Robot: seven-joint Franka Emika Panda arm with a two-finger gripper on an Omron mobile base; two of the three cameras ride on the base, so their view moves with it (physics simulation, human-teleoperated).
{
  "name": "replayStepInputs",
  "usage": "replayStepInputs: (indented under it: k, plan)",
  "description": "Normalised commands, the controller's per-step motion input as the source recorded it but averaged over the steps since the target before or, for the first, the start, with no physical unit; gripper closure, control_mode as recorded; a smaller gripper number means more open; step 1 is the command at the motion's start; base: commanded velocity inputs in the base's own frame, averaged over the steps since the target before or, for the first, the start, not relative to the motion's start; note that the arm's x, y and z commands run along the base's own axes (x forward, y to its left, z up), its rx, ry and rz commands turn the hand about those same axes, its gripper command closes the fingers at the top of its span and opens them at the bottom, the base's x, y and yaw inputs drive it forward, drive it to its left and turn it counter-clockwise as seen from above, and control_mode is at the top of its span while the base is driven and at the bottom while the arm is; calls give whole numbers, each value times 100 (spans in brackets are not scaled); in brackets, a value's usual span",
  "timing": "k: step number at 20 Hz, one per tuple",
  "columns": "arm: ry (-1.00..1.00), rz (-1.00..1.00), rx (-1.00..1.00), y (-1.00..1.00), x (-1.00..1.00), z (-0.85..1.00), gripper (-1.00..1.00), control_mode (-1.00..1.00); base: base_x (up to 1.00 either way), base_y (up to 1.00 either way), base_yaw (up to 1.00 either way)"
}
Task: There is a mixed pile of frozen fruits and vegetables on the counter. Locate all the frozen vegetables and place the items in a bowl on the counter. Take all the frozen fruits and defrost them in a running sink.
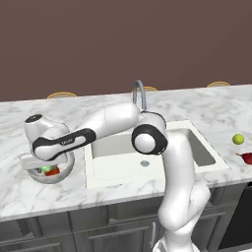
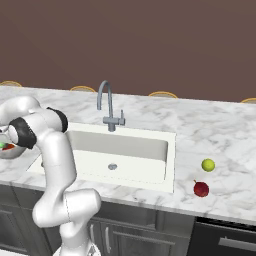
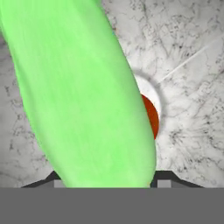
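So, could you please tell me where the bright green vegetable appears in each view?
Left base view: green vegetable in the bowl, far left, under the hand.
Right base view: green speck at the left edge.
Hand view: fills the left and middle.
Shared landmark: the bowl.

A rendered kitchen: a long white marble table (image 2: pixel 210 131) with grey veins tops dark grey cabinets (image 2: pixel 125 231), with a large white rectangular sink (image 2: pixel 120 150) and tall grey gooseneck faucet (image 2: pixel 107 105) before a plain brown wall (image 2: pixel 150 40).

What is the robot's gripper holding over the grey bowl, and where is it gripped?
The bright green pointed vegetable sits between the gripper fingertips near one end; a firm grip cannot be told.
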Motion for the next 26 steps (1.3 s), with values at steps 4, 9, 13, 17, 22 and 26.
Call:
replayStepInputs:
  k: [4, 9, 13, 17, 22, 26]
  plan:
    - [8, -5, 0, -8, -16, 32, -100, -100, 0, 0, 0]
    - [3, -5, 0, -8, -17, 84, -100, -100, 0, 0, 0]
    - [2, -15, 0, -52, -33, 65, -100, -100, 0, 0, 0]
    - [0, -12, 0, -67, -51, 29, -100, -100, 0, 0, 0]
    - [-2, -7, 0, -87, -30, -4, -100, -100, 0, 0, 0]
    - [0, 3, 0, -99, 0, -1, -100, -100, 0, 0, 0]
